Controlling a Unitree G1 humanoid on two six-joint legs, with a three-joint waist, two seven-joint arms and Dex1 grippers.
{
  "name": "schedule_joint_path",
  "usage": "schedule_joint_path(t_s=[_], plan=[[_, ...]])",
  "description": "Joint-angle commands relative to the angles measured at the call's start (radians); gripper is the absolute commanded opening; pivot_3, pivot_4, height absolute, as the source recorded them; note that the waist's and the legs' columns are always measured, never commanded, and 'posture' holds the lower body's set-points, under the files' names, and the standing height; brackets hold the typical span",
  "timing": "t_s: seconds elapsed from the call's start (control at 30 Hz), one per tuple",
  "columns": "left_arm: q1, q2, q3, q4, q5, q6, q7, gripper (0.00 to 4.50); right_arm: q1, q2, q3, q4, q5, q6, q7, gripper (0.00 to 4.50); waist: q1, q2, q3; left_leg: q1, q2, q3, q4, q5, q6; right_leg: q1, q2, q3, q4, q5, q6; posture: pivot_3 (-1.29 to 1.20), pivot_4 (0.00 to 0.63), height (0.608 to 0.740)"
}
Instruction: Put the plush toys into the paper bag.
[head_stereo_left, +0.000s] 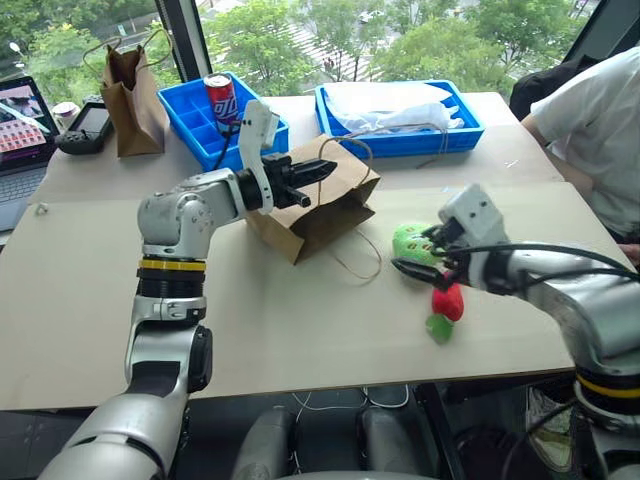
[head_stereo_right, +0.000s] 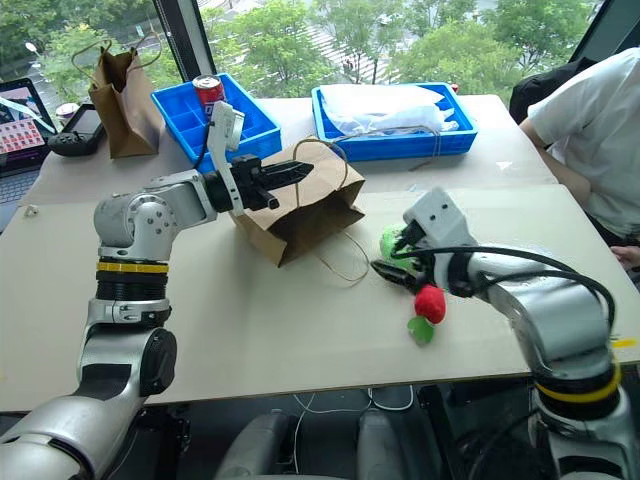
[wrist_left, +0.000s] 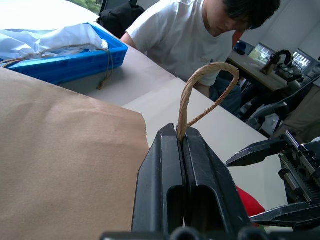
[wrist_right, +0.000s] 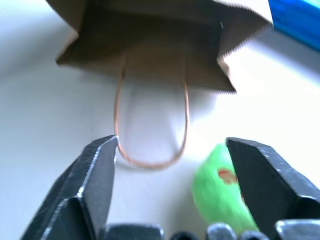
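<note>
Nearest the head camera, the right gripper (head_stereo_left: 418, 254) hangs with its two black fingers spread wide and empty, just above the round bright green plush toy with a face (head_stereo_left: 411, 243); close to that toy on the near side lies the elongated red plush toy with a green tip (head_stereo_left: 446, 303), both on the pale wooden table (head_stereo_left: 300, 330); the wide light-brown kraft paper bag (head_stereo_left: 320, 205) lies tilted on the table, its mouth facing the toys, one twine loop handle (wrist_right: 150, 125) trailing on the table toward them; the left gripper (wrist_left: 182, 137) is clenched on the other twine handle (wrist_left: 205, 92), holding the upper lip raised. Both toys look light, soft and squashy, unlikely to slip or break; I would pinch each across its fat middle; the bag seems thin and floppy, so the handle hold should stay firm.
</note>
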Motion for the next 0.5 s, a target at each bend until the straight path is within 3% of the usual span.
schedule_joint_path(t_s=[0.03, 0.27, 0.4, 0.5], plan=[[-0.004, -0.001, -0.003, -0.039, -0.023, -0.008, 0.002, 0.0, 0.107, -0.044, -0.086, -0.059, 0.022, 0.08, -0.012, 4.48, 0.005, 0.0, 0.0, 0.0, 0.0, 0.0, 0.0, 0.0, 0.0, 0.0, 0.0, 0.0, 0.0, 0.0, 0.0, 0.0, 0.15, 0.74], [-0.009, 0.01, -0.022, -0.026, -0.018, -0.028, -0.01, 0.0, 0.256, -0.069, -0.021, -0.027, -0.053, 0.038, -0.101, 4.48, 0.01, 0.0, 0.0, 0.0, 0.0, 0.002, 0.001, 0.0, 0.001, 0.0, -0.001, 0.001, 0.0, 0.0, 0.0, 0.0, 0.15, 0.74], [-0.011, 0.016, -0.022, -0.031, -0.022, -0.024, -0.01, 0.0, 0.273, -0.023, -0.064, -0.026, -0.031, 0.017, -0.111, 3.38, 0.01, 0.0, 0.0, 0.0, 0.0, 0.002, 0.001, 0.001, 0.001, 0.0, -0.001, 0.001, 0.0, 0.0, 0.0, 0.0, 0.15, 0.74], [-0.013, 0.018, -0.02, -0.036, -0.027, -0.018, -0.007, 0.0, 0.251, -0.048, -0.086, -0.037, -0.017, -0.009, -0.079, 2.38, 0.011, 0.0, 0.0, 0.0, 0.0, 0.003, 0.001, 0.001, 0.001, 0.0, -0.001, 0.001, 0.0, 0.0, 0.0, 0.0, 0.15, 0.74]])
